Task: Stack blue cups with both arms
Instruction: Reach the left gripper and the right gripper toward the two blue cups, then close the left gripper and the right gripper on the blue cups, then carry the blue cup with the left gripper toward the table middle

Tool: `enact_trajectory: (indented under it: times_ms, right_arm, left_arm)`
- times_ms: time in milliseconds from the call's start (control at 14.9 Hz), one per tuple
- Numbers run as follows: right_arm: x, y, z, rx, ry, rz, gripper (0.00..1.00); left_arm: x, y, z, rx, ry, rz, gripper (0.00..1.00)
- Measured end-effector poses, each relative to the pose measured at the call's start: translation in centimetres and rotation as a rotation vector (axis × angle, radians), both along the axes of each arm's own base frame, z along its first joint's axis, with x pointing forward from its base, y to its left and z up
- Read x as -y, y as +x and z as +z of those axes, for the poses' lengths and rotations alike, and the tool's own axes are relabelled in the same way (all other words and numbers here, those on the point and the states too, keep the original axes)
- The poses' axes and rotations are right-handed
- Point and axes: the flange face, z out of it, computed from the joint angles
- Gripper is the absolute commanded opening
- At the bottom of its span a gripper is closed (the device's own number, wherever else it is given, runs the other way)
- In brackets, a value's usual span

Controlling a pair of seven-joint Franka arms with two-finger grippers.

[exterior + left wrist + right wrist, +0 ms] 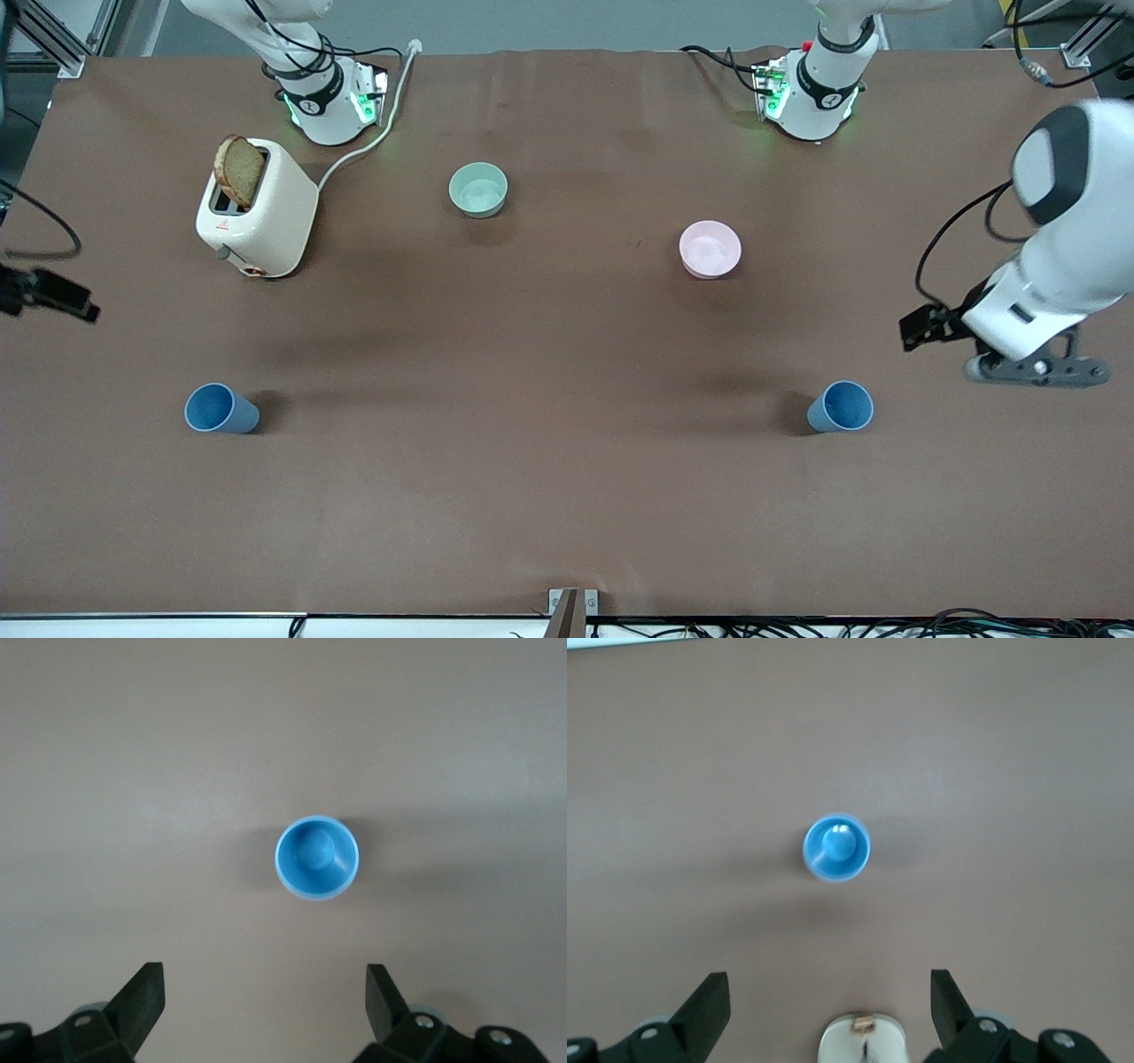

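Two blue cups stand upright on the brown table, both near the front camera. One cup (221, 408) is toward the right arm's end, the other cup (840, 407) toward the left arm's end. My left gripper (1036, 369) hangs high over the table's end beside the second cup. In the left wrist view this cup (317, 858) sits ahead of the open, empty left gripper (264, 992). My right gripper (829, 997) is open and empty, high above the table, with the first cup (836, 848) below. Only a black part of the right hand (44, 297) shows in the front view.
A white toaster (259, 208) with a slice of bread stands near the right arm's base; its lever end shows in the right wrist view (864, 1041). A pale green bowl (478, 189) and a pink bowl (710, 249) sit farther from the front camera than the cups.
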Motion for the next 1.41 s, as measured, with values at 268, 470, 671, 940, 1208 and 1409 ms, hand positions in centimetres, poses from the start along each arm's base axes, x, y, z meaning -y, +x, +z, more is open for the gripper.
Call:
enact_trajectory:
  times_ms: [268,470,671,940,1208,1409]
  right_arm:
    - [2.8,3.0,-12.8,0.009,-0.023,0.061,1.0]
    - [2.3,3.5,-19.3,0.008,-0.029,0.089,1.0]
    - [1.8,4.0,-22.5,0.011,-0.036,0.119,1.0]
    - [2.1,4.2,-25.2,0.017,-0.043,0.138,1.0]
    - [2.1,4.0,-27.4,0.019,-0.046,0.142,0.73]
    - [2.1,4.0,-28.3,0.012,-0.045,0.141,0.39]
  left_arm:
    - [-1.2,1.0,-9.0,0.005,-0.01,0.008,1.0]
    - [-1.8,1.5,-13.6,-0.023,-0.014,0.01,0.78]
    - [-2.7,1.8,-16.6,-0.032,-0.018,0.024,0.74]
    - [-2.8,2.2,-18.6,-0.016,-0.025,0.026,0.27]
    - [-2.0,2.2,-20.2,-0.019,-0.032,0.016,0.0]
    - [-1.1,2.5,-19.7,-0.004,-0.042,0.004,0.0]
